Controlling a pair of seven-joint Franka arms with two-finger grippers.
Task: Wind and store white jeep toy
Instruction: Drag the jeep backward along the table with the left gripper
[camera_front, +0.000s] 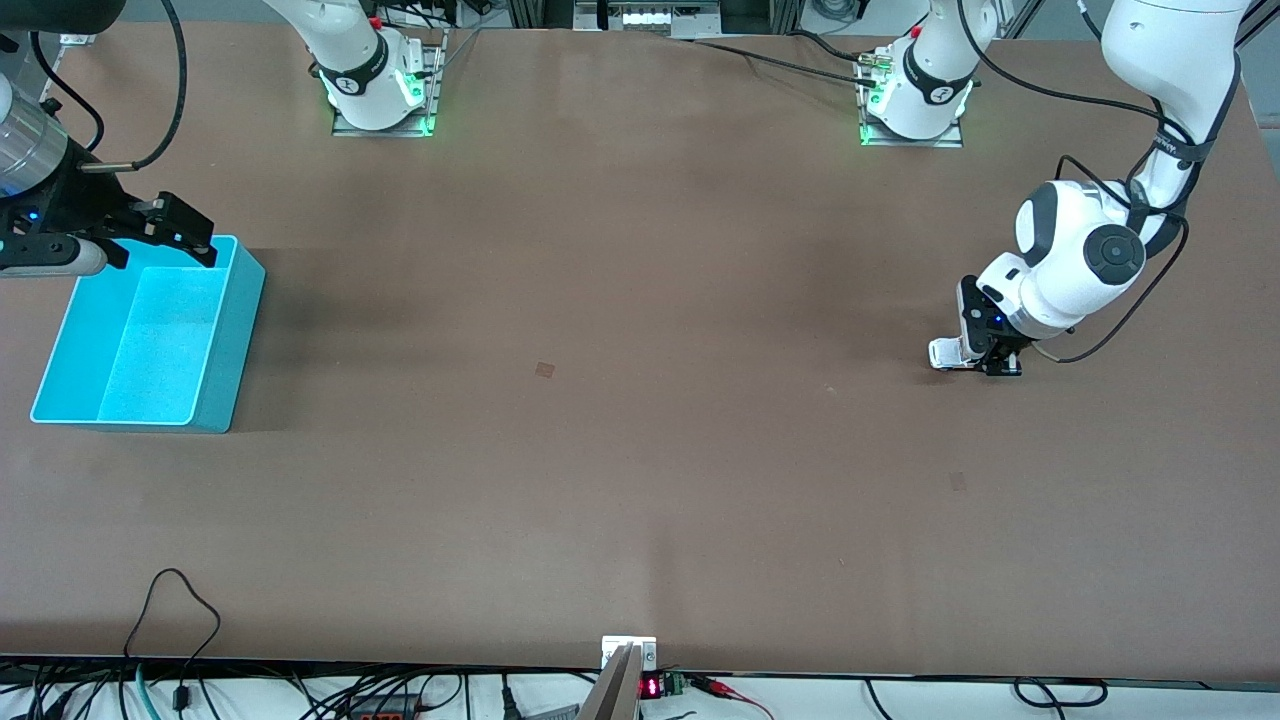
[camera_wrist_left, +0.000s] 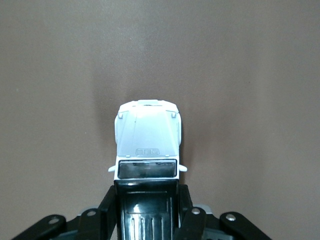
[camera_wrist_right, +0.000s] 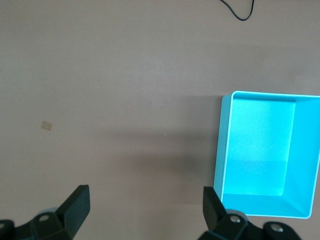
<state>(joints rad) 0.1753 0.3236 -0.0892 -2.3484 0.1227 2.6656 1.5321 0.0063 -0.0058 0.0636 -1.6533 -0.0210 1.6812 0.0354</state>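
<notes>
the left gripper (camera_front: 985, 362), low at the right of the front frame, is down at the table (camera_front: 640, 480) with its fingers (camera_wrist_left: 111, 205) pinching the one white jeep toy (camera_wrist_left: 148, 142) by its sides. the right gripper (camera_front: 180, 235), upper left, hangs spread wide over the single cyan bin (camera_front: 215, 385), holding nothing.

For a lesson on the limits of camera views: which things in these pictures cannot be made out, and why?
- Jeep, left wrist view: rear, wheels and sides are hidden by the left gripper and the picture's edge.
- Jeep, front view: too small for detail, part covered by the gripper.
- Right gripper, front view: arm cut off by the edge.
- Bin, right wrist view: one end cut off.
</notes>
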